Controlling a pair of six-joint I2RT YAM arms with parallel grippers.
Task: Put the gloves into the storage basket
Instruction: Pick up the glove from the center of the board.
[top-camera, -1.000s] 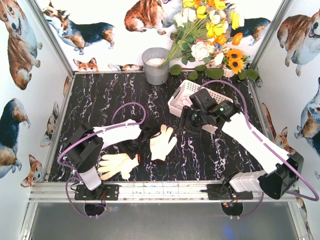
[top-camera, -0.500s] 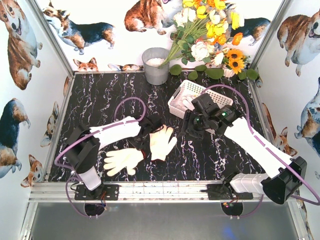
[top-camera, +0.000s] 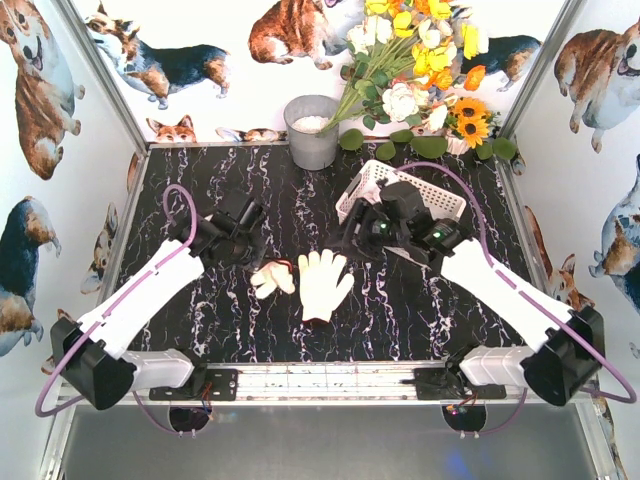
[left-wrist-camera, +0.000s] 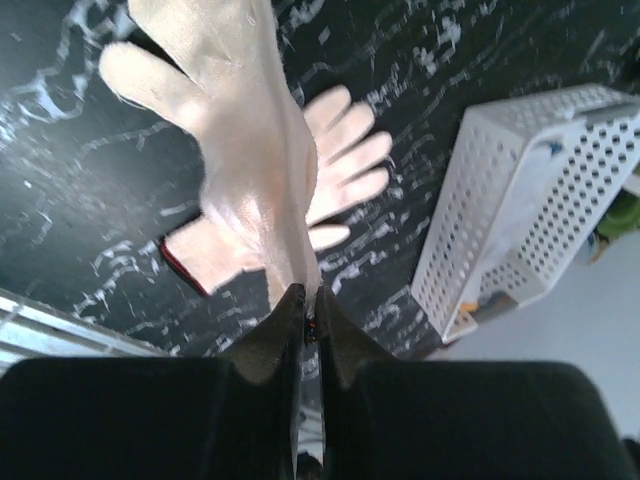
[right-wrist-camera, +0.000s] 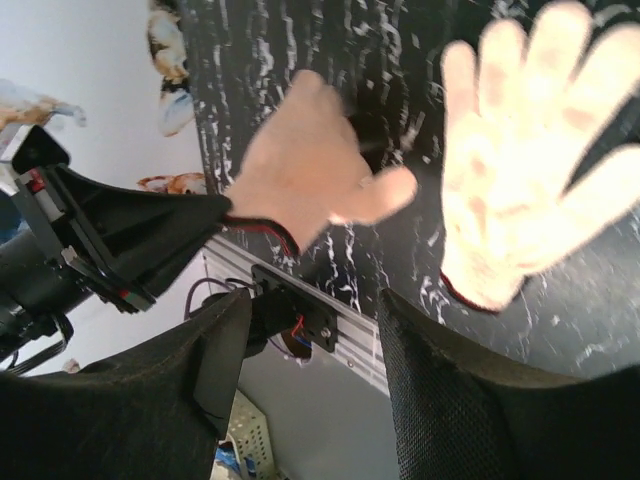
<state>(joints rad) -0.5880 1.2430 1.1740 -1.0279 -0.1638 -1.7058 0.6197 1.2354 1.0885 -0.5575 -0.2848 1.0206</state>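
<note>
My left gripper is shut on the cuff of one cream glove, which hangs from it above the dark tabletop. In the left wrist view this glove dangles from the closed jaws. A second glove lies flat at the table's centre, also seen as a glove behind the held one. The white storage basket stands at the back right, partly covered by my right arm. My right gripper hovers open and empty above the flat glove.
A grey metal bucket stands at the back centre. A bunch of artificial flowers leans over the back right corner. The aluminium rail runs along the near table edge.
My left gripper shut on the near-left glove and carried it up and back toward the centre. My right gripper moved left, away from the basket, and opened a little wider.
</note>
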